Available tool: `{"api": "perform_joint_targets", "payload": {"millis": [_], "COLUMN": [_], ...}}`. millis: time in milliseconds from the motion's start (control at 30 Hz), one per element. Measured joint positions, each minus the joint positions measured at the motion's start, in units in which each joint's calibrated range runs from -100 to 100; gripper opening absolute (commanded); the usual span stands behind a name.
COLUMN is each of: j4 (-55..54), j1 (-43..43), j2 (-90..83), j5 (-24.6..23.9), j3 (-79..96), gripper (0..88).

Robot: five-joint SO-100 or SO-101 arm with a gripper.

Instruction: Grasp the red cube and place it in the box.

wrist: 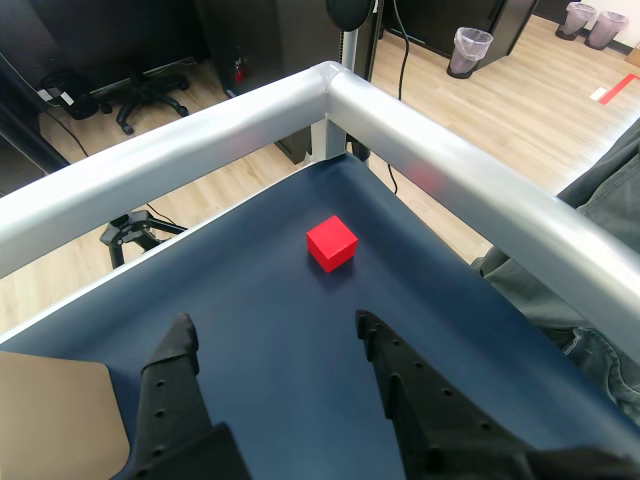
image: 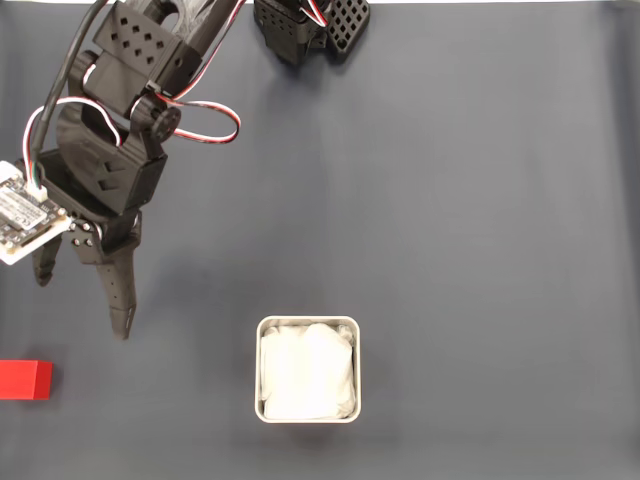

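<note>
The black two-finger pincer (image: 82,300) hangs spread and empty above the dark blue desk (image: 450,200). The small bright red cube (image: 25,380) sits just beyond its fingertips, centred ahead in the wrist view (wrist: 332,242). The square metal-rimmed, white-lined box (image: 307,369) stands apart to the pincer's side.
</note>
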Motion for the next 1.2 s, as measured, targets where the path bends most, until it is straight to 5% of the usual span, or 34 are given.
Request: {"api": "perform_joint_targets", "payload": {"millis": [1200], "j4": [-12.1], "j1": [2.2], "j2": [22.1], "j5": [0.9], "j3": [-13.6], "gripper": [48.0]}}
